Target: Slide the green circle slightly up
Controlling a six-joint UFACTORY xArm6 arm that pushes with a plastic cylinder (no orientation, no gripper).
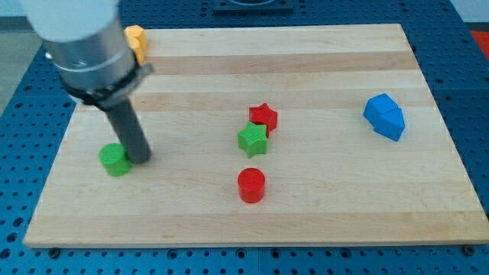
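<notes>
The green circle [115, 160] lies on the wooden board [321, 61] at the view's left. My tip [140, 159] rests on the board right beside it, touching or almost touching its right side. The dark rod rises from there toward the view's top left and hides a bit of the board behind it.
A green star [252, 140] and a red star [263, 117] sit touching near the board's middle. A red circle [250, 185] lies below them. A blue block [384, 116] sits at the right. A yellow block [136, 42] is at the top left, partly hidden by the arm.
</notes>
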